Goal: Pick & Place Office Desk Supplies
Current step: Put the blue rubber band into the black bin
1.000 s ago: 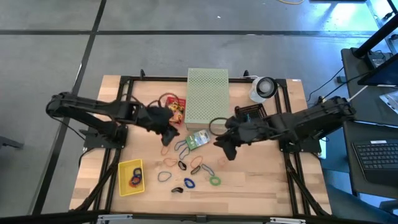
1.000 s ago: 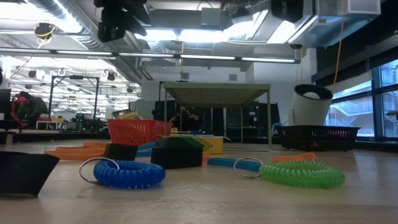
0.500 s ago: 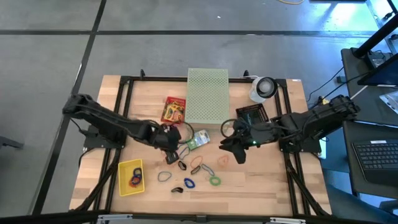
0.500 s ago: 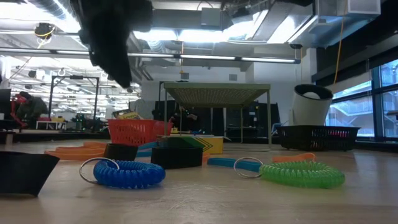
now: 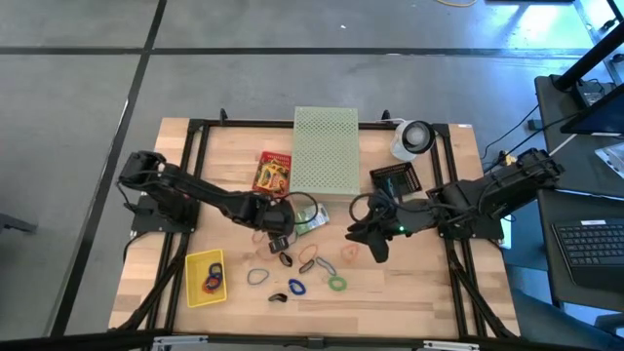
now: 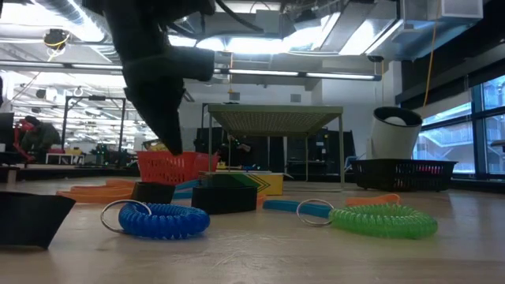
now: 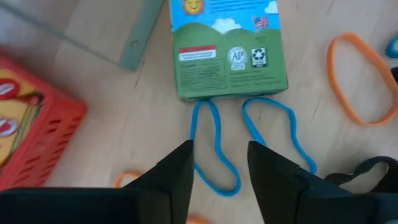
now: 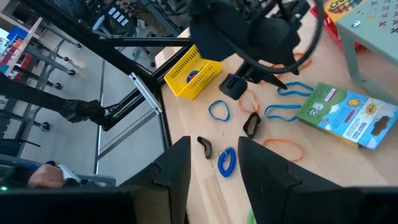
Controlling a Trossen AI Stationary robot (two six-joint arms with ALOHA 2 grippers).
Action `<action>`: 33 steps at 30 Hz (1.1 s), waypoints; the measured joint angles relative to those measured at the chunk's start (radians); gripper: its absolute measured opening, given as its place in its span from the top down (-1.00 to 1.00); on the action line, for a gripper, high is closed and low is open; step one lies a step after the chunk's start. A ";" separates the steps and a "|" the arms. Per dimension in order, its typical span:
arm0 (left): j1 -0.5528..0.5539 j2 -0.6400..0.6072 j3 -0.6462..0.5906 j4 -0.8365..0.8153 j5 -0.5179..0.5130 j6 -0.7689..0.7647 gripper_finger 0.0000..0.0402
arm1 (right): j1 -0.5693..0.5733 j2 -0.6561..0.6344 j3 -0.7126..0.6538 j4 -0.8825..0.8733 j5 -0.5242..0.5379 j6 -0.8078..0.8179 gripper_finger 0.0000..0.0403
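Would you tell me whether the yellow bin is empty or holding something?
Holding something: the yellow bin has small blue and orange items inside.

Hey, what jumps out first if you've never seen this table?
The left hand, open, hovers over a blue rubber band beside the green card box at mid-table. Colourful loops scatter in front, and a large pale green perforated stand stands at the back.

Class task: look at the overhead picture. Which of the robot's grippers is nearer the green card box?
Left. The left gripper hangs right beside the green card box, over the blue bands. The right gripper sits farther off on the box's other side.
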 joint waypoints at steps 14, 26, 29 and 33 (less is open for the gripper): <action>0.042 0.067 0.000 0.034 0.056 0.044 0.00 | 0.071 -0.103 0.000 0.001 0.166 0.021 0.33; 0.054 0.090 0.000 0.069 -0.017 0.082 0.00 | 0.097 -0.155 0.000 0.003 0.225 0.003 0.33; 0.074 0.103 -0.002 0.096 0.031 0.082 0.00 | 0.097 -0.155 0.000 0.003 0.225 0.003 0.33; 0.087 0.126 -0.005 0.106 0.084 0.108 0.00 | 0.099 -0.154 0.000 0.003 0.224 0.003 0.33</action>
